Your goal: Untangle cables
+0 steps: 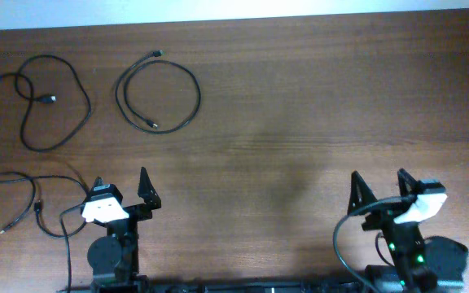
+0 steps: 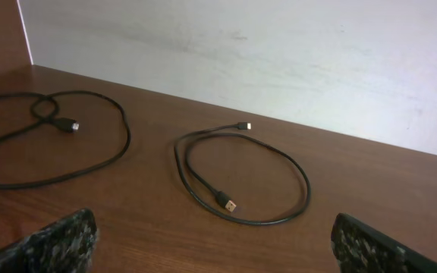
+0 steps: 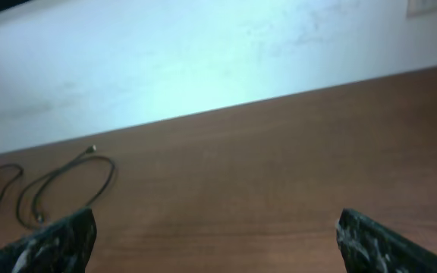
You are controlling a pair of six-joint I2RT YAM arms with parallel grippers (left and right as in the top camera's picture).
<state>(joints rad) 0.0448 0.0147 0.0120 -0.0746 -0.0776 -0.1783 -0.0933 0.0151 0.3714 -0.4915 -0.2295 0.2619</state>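
3 cables (image 2: 228,204) near table's (image 1: 316,122) left edge, seemingly separate

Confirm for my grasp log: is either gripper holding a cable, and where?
Nothing is held: left gripper and right gripper are open, clear of the cables.

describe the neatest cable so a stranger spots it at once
On the brown wooden table, three thin black cables lie at the left. Of the far pair by the white wall, it is the right-hand cable. Its neighbour crosses itself and the near one sprawls; this lies in one round coil.
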